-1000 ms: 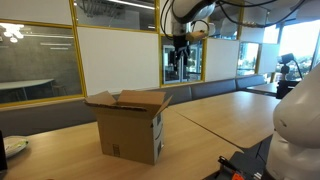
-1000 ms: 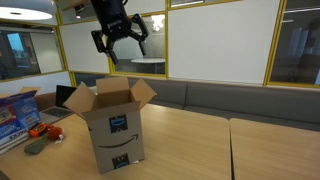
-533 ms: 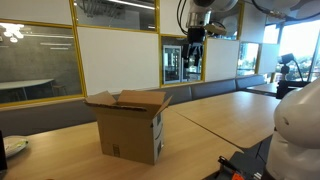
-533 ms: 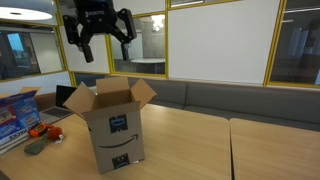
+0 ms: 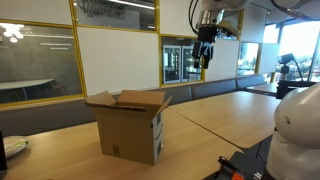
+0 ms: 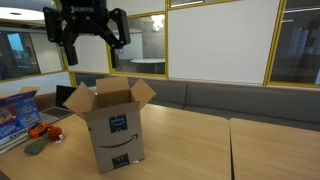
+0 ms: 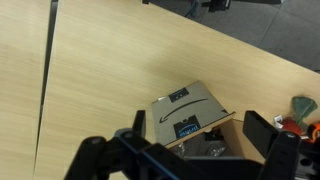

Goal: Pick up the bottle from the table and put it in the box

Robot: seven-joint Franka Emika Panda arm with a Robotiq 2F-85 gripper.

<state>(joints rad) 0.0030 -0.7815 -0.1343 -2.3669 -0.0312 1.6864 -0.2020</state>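
Note:
The brown cardboard box (image 5: 130, 127) stands on the light wooden table (image 5: 222, 115) with its top flaps open; it shows in both exterior views (image 6: 112, 128). My gripper (image 5: 207, 54) hangs high in the air, open and empty, above and to one side of the box (image 6: 91, 52). In the wrist view the open fingers (image 7: 200, 142) frame the box (image 7: 178, 113) far below, seen from above, with only dark contents showing inside. The bottle is not visible in any view.
A blue package (image 6: 12, 108), an orange object (image 6: 42, 130) and a grey-green item (image 6: 37, 147) lie at the table's end. A grey bench (image 6: 235, 100) runs along the glass wall. A white robot body (image 5: 300, 130) stands at the frame edge.
The open gripper has moved sideways at height, away from above the box: rightward in one exterior view, leftward in the other. The box has not moved.

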